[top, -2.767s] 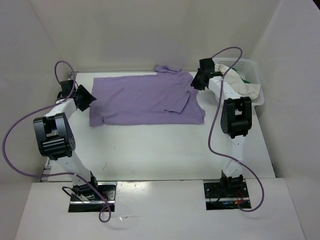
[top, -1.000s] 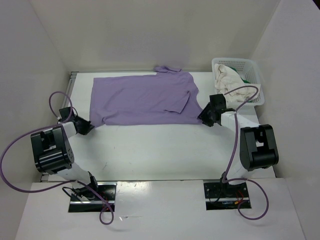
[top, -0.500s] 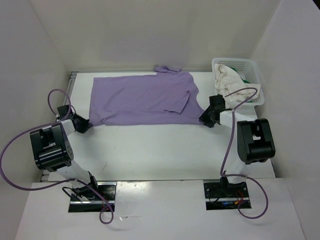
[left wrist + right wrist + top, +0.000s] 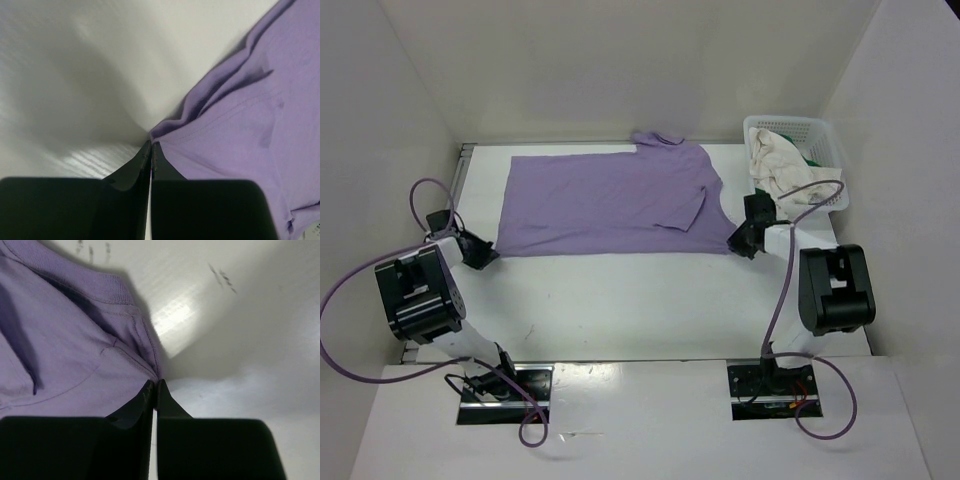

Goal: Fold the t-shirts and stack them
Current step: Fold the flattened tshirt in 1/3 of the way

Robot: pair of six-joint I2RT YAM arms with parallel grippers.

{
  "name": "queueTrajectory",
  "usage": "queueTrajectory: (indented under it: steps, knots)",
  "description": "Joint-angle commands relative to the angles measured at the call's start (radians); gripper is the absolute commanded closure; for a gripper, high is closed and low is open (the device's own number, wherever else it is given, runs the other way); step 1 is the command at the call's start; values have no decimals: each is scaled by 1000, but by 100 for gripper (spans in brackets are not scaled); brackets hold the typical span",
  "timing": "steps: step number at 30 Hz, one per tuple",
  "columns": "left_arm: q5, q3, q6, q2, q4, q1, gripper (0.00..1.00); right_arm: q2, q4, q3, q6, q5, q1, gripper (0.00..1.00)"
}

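Note:
A lavender-purple t-shirt (image 4: 605, 200) lies spread flat across the far half of the table, stretched between its two near corners. My left gripper (image 4: 492, 252) is shut on the shirt's near-left corner (image 4: 165, 131), its jaws pressed together on the hem. At the near-right corner (image 4: 150, 360), my right gripper (image 4: 732, 240) is shut on the cloth in the same way. A cream-white t-shirt (image 4: 775, 160) spills over the rim of the basket at the back right, with a bit of bright green t-shirt (image 4: 813, 158) behind it.
The white lattice basket (image 4: 825, 135) stands in the back right corner against the wall. White walls close in the table on the left, back and right. Purple cables loop off both arms.
The right gripper has shut on the shirt's near-right corner and moved slightly right. The left gripper has drawn its corner a little left. The shirt's near edge now lies straighter and tauter.

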Motion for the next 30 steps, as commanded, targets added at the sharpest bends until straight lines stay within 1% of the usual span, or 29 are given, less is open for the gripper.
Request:
queueTrajectory:
  steps: [1, 7, 9, 11, 13, 15, 16, 17, 18, 19, 20, 21, 22, 25, 26, 27, 28, 29, 30]
  knots:
    - [-32, 9, 43, -51, -58, 24, 100, -122, -85, -63, 2, 31, -46, 99]
    - [-55, -51, 70, -146, -162, 24, 100, -277, -177, -169, 24, -52, -92, 99]
    - [-120, -83, 61, -212, -222, 24, 93, -354, -195, -215, 62, -86, -93, 99]
    - [-130, -92, 52, -274, -273, 24, 89, -421, -205, -242, 100, -113, -93, 95]
    - [-130, -123, 30, -322, -297, 24, 79, -450, -232, -263, 124, -123, -93, 94]
    - [-142, -152, 9, -356, -307, 24, 75, -483, -241, -272, 136, -123, -93, 89]
    - [-142, -152, 9, -370, -307, 24, 63, -483, -242, -272, 136, -114, -93, 85]
    - [-142, -152, 0, -381, -320, 24, 55, -499, -242, -272, 136, -114, -93, 74]
    - [-142, -152, 0, -381, -320, 24, 43, -518, -242, -263, 136, -101, -93, 68]
    - [-142, -140, 0, -381, -320, 24, 23, -530, -242, -263, 136, -101, -93, 58]
    - [-142, -140, 0, -391, -320, 24, 12, -544, -242, -263, 136, -101, -93, 55]
    - [-142, -114, 9, -391, -320, 24, 6, -564, -232, -250, 124, -118, -93, 53]
    - [-118, -99, 24, -391, -310, 24, 1, -564, -232, -250, 110, -135, -93, 52]
    - [-90, -59, 35, -402, -290, 24, 0, -576, -211, -210, 70, -173, -93, 50]
    - [-90, -44, 35, -402, -278, -11, 0, -576, -211, -175, 58, -173, -93, 50]
    - [-78, -43, 35, -414, -262, -28, 0, -560, -211, -155, 41, -184, -93, 53]
    - [-69, -43, 50, -414, -232, -47, 6, -531, -202, -137, 6, -184, -83, 58]
    - [-49, -43, 50, -424, -219, -86, 16, -515, -171, -105, -10, -199, -71, 74]
    - [-49, -43, 61, -436, -187, -105, 33, -466, -156, -92, -20, -199, -56, 80]
